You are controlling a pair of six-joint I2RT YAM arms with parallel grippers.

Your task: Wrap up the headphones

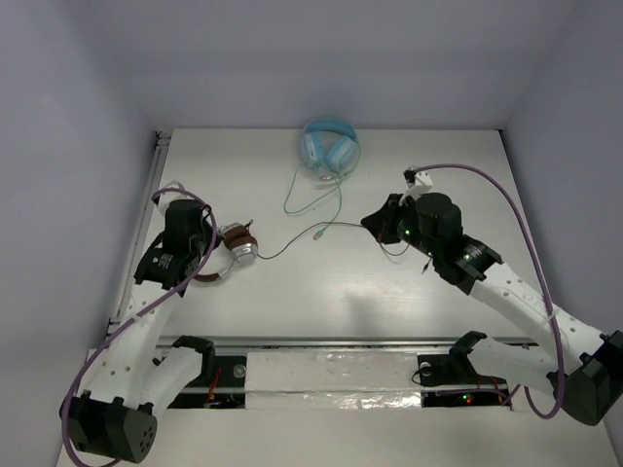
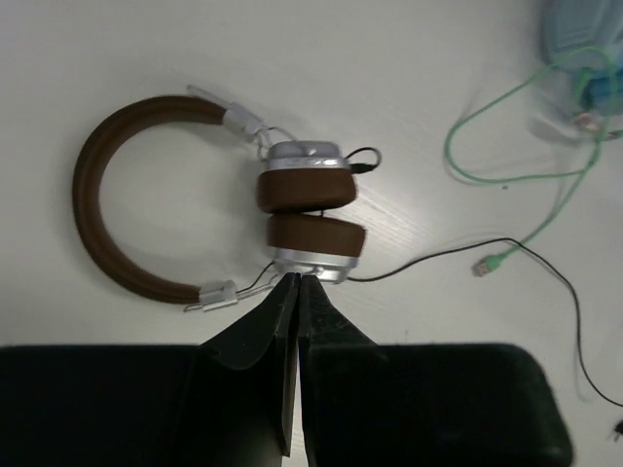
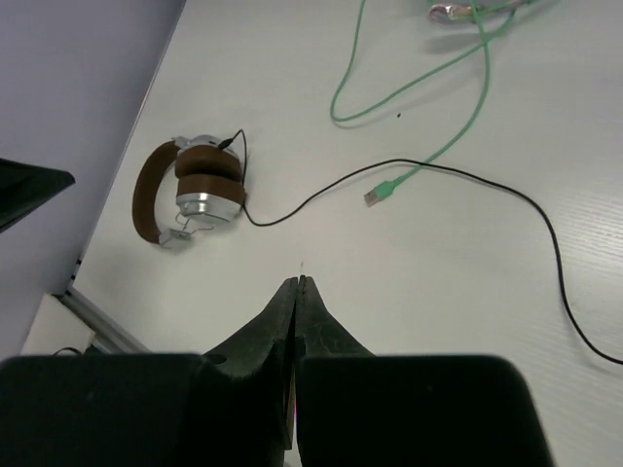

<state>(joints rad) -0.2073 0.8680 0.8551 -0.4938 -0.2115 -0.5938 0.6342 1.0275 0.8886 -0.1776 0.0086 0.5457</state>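
On the left side of the white worktop (image 1: 341,311) lie the brown headphones (image 2: 311,219), flat, with their two cups pressed together. The left tool (image 2: 297,282) has its fingers tight together, tips in the air well above the headphones. A thin dark cable (image 2: 428,256) runs from the headphones off to the right. The right tool (image 3: 297,282) is pressed together too, holding nothing, well apart from the headphones. Blue headphones (image 1: 329,144) with a green cable (image 3: 334,105) lie at the far side

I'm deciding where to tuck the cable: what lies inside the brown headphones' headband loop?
Only bare table shows inside the loop of the headphones. The cushions are pressed together, so anything between them is hidden.
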